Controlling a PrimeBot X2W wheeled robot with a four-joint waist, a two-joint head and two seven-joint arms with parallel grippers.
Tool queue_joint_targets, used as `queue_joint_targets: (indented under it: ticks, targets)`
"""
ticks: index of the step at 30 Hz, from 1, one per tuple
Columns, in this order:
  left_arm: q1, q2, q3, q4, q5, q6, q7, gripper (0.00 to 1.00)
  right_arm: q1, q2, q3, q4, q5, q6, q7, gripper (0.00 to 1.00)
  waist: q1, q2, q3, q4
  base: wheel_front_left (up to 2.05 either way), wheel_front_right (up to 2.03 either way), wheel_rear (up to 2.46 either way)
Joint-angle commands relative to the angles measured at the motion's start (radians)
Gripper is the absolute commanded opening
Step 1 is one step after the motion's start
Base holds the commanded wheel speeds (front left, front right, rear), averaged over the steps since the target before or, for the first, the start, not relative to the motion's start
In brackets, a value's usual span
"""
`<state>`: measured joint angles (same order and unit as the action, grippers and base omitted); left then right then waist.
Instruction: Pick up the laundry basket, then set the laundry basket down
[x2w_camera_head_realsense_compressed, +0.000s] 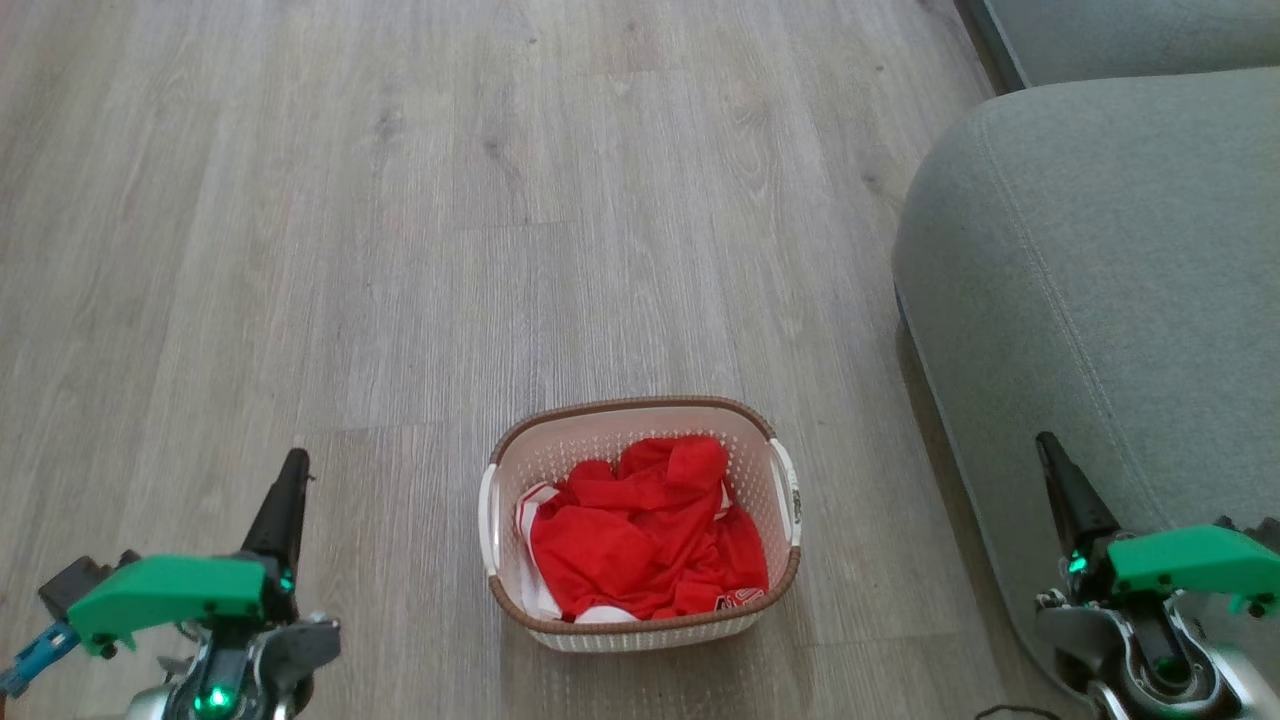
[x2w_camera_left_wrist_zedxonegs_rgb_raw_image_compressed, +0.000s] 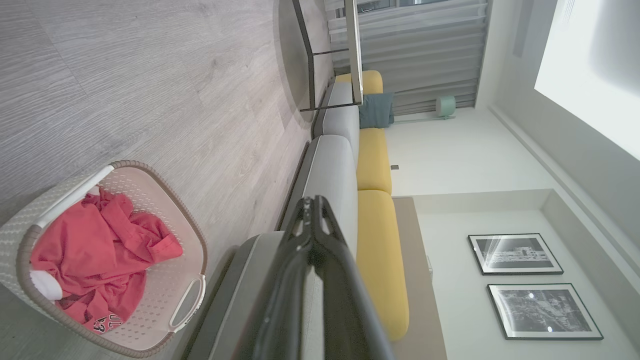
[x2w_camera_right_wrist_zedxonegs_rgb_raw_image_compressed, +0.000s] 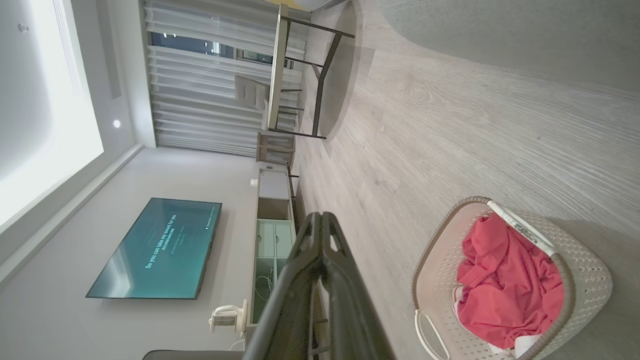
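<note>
The laundry basket is sitting on the wood floor at the lower centre of the head view, with red clothing heaped inside. It is lying between the two arms and a little above them in the frame. Its long axis looks to be running across the frame, from one white handle on the left to the other on the right, so each handle is facing its own arm.

The left gripper is hanging at the lower left, jaws pressed together and pointing up the frame. It looks the nearer of the two, with bare floor between it and the left handle. The right gripper is hovering at the lower right, jaws likewise closed tight, set farther out and over the edge of the grey sofa.

The sofa is crowding the right side, leaving a narrow strip of floor beside the basket. The room is lying open to the left and toward the top of the frame.
</note>
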<state>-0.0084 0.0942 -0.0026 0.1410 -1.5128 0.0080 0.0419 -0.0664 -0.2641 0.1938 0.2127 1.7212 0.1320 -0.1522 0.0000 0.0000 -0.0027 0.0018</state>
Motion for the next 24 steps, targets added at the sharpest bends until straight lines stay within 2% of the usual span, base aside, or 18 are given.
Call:
queue_joint_targets:
  ticks: [1, 12, 24]
  targets:
    - [-0.064, 0.006, 0.045, -0.027, -0.027, -0.012, 0.008, 0.00, -0.052, -0.033, 0.019, -0.028, 0.040, -0.001, -0.008, 0.00, 0.0000, 0.0000, 0.000, 0.000, 0.00, 0.00, 0.00]
    - [-0.087, -0.008, 0.074, -0.014, -0.137, -0.032, 0.030, 0.00, -0.066, -0.075, 0.061, -0.029, 0.213, -0.001, -0.035, 0.00, 0.0000, 0.0000, 0.001, -0.002, 0.00, 0.00, 0.00]
    - [-0.087, -0.009, 0.076, -0.015, -0.135, -0.032, 0.032, 0.00, -0.068, -0.093, 0.082, -0.039, 0.232, -0.001, -0.053, 0.00, 0.0000, 0.0000, 0.001, -0.002, 0.00, 0.00, 0.00]
